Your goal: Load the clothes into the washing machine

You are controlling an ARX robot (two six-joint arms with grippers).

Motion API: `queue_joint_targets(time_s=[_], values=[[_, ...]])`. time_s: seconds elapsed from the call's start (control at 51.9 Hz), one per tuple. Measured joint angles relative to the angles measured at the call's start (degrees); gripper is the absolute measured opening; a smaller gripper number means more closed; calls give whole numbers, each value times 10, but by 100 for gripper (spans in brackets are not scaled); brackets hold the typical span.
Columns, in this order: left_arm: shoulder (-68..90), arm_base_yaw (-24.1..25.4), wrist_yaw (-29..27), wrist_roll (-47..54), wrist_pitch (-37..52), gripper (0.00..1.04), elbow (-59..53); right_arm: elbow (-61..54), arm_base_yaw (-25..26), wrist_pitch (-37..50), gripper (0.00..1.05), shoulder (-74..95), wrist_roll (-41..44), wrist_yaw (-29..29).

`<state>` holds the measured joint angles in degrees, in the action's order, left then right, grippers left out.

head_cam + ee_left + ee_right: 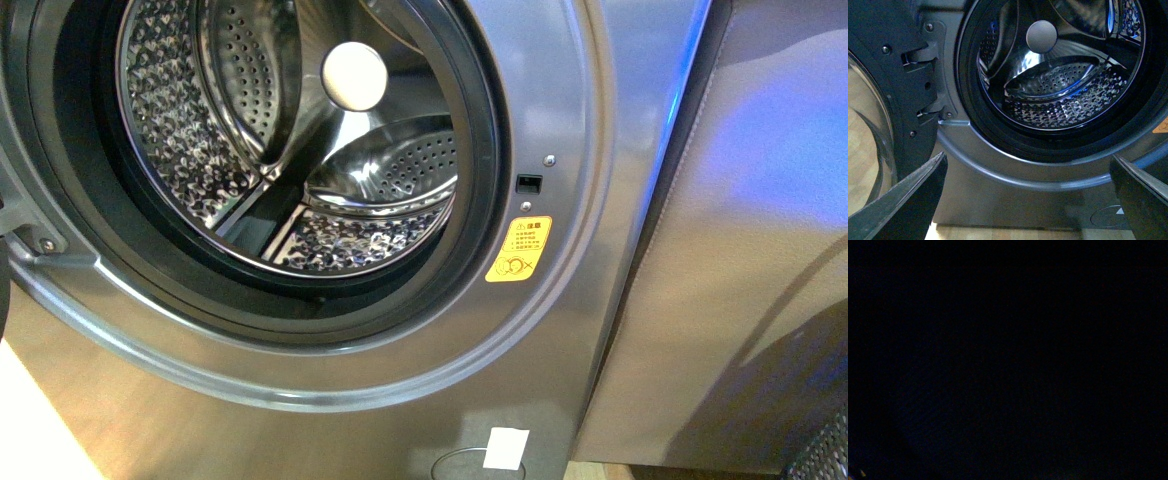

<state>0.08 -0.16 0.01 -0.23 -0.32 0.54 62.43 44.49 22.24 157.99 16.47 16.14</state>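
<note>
- While the left gripper hangs before the silver-grey front-loading washing machine, its two dark fingers stand wide apart, holding nothing.
- The round porthole is uncovered, its dark-framed glass door swung aside on the robot's left.
- Inside the dark rubber gasket the perforated steel drum shows.
- A yellow warning sticker sits just right of the porthole.
- The right wrist view is dark; the right gripper's fingers cannot be told.

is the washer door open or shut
Open. The door is swung aside, and the drum of the washing machine shows uncovered.
</note>
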Motion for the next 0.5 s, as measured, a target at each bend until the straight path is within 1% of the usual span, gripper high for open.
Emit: queue_joint_targets(time_s=[0.154,0.231,0.347,0.501], values=[[0,0,0,0,0,98,0,-69,5,29,13,-105,-2,28],[0,0,0,0,0,98,0,-103,9,43,3,-164,2,45],[0,0,0,0,0,98,0,-154,20,47,3,-254,10,78],[0,0,0,0,0,98,0,-237,43,32,3,-429,18,138]])
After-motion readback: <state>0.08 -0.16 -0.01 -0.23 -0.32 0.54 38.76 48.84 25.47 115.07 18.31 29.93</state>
